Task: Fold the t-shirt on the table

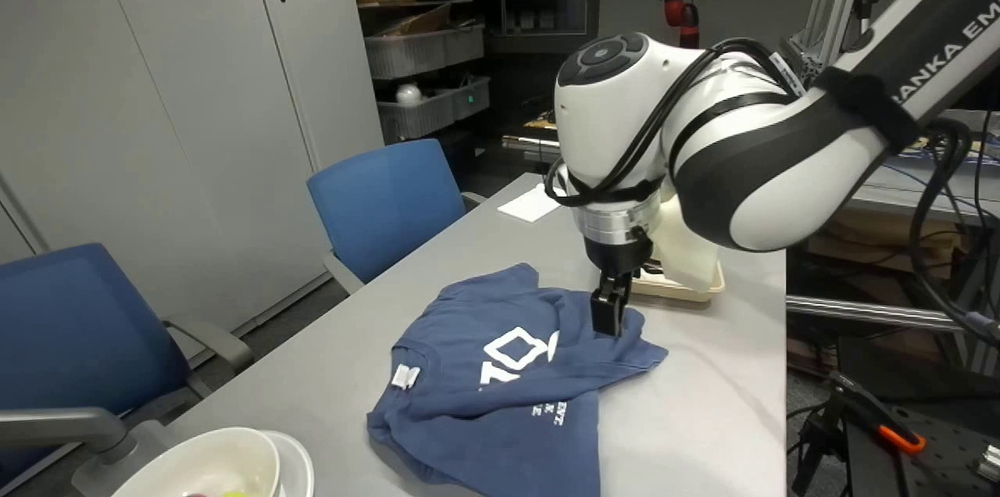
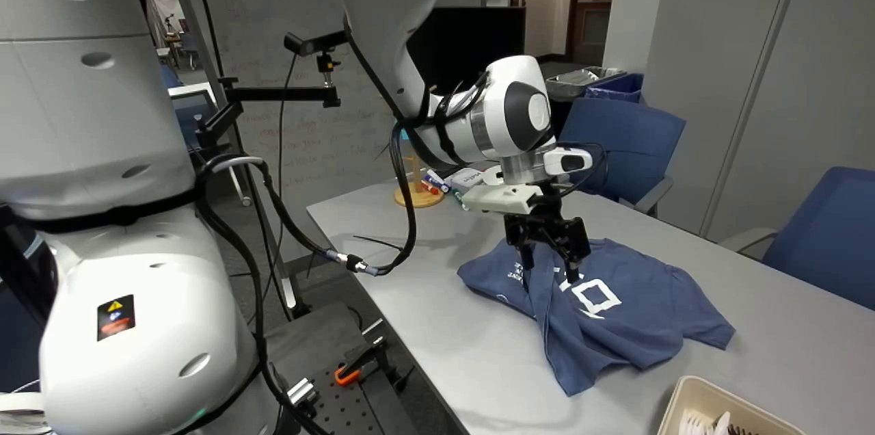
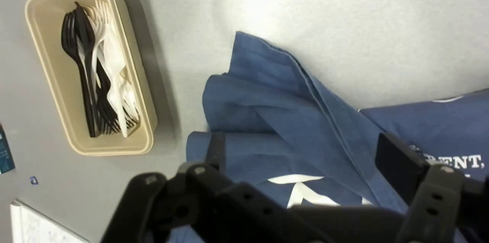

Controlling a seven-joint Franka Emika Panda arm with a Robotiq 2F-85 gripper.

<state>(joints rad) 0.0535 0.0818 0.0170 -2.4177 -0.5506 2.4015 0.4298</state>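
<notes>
A blue t-shirt [image 1: 469, 325] with white print lies rumpled on the grey table [image 1: 695, 411]. It also shows in an exterior view [image 2: 642, 312] and in the wrist view [image 3: 259, 117]. A diagonal strip of cloth lies across its printed front and covers part of the lettering. The collar with a white label [image 1: 405, 377] is at one end. My gripper [image 2: 552, 269] points down over the shirt, fingers wide apart. In the wrist view the gripper [image 3: 305, 155] has no cloth between its fingers. The fingertips do not touch the shirt.
A beige tray [image 3: 46, 71] with black and white plastic cutlery stands beside the shirt. A white bowl [image 1: 234, 450] on a plate [image 1: 300, 470] is at a table corner. A wooden stand [image 2: 418, 197], markers [image 2: 437, 182] and a white pad [image 1: 530, 203] are also there. Blue chairs [image 1: 387, 204] line one edge.
</notes>
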